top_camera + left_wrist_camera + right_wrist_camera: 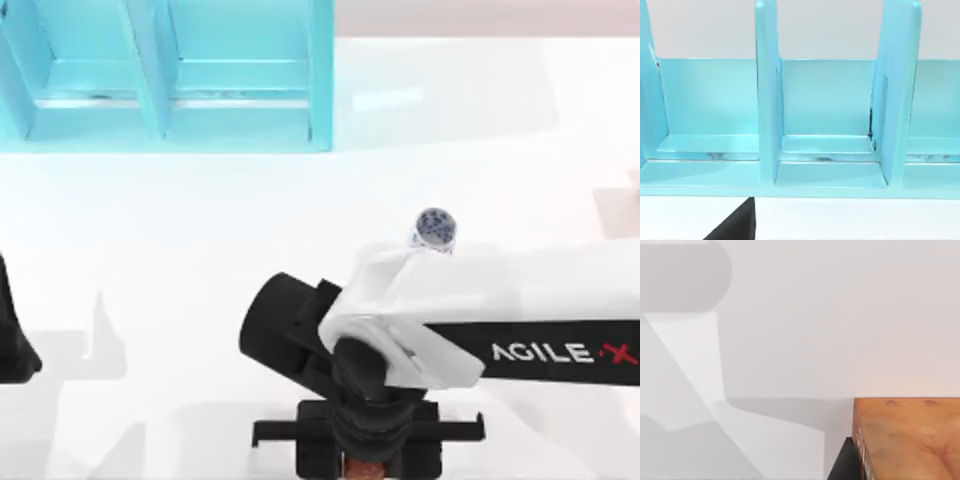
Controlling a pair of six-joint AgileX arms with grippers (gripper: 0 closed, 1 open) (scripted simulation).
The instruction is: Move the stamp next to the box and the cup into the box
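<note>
right gripper (368, 470) | 6 o'clock desk (200, 240) edge | fingers' state cannot be told | stamp (910, 437) seen close | risk: cup (436, 227) struck by forearm

The top view looks straight down on the white table (200, 250) and turquoise shelf unit (170, 80). The left wrist view faces that shelf unit (830, 130) closely. The right wrist view sits low, tight against the stamp (910, 440).

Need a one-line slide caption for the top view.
Right arm's gripper over the reddish-brown wooden stamp at the table's near edge; small white blue-floral cup behind; turquoise shelf unit far left.
</note>
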